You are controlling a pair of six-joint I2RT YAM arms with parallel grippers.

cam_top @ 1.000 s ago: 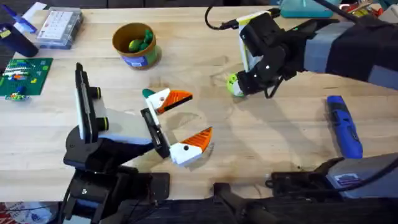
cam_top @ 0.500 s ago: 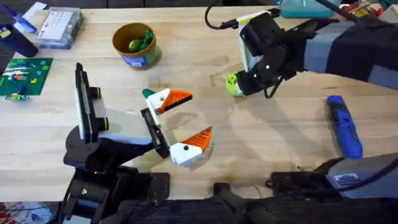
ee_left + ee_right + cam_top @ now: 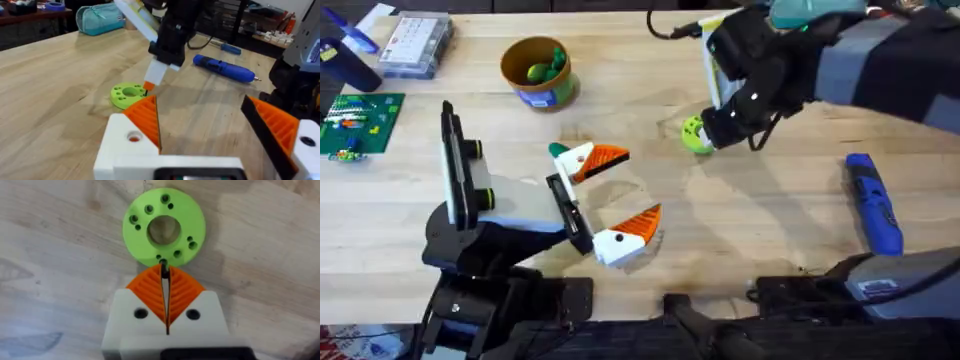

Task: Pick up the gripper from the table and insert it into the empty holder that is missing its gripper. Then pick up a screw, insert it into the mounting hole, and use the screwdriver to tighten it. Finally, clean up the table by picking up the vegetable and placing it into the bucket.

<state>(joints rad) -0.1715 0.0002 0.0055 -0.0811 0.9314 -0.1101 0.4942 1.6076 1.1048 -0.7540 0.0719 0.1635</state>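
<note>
The lime-green part (image 3: pixel 693 134) (image 3: pixel 128 95) (image 3: pixel 164 226) lies flat on the table (image 3: pixel 770 215), a round disc with a centre hole. My right gripper (image 3: pixel 712 130) (image 3: pixel 164 275) is shut, its orange tips touching the disc's near rim. A tiny dark bit shows between the tips; I cannot tell what it is. The holder (image 3: pixel 510 205) carries both white, orange-padded fingers of my open left gripper (image 3: pixel 618 196) (image 3: pixel 210 125), which holds nothing. The blue screwdriver (image 3: pixel 875 205) (image 3: pixel 225 67) lies at the right. The yellow bucket (image 3: pixel 520 60) stands far left of centre. No screw is identifiable.
Darker green toy vegetables (image 3: pixel 548 66) sit inside the bucket. A clear parts box (image 3: pixel 415 45), a green circuit board (image 3: pixel 360 122) and a dark-blue cup (image 3: pixel 348 62) occupy the far left. A teal pouch (image 3: pixel 100 19) lies at the table's far edge.
My right gripper has risen slightly, and the lime-green part has stayed in place. The left arm has not moved.
</note>
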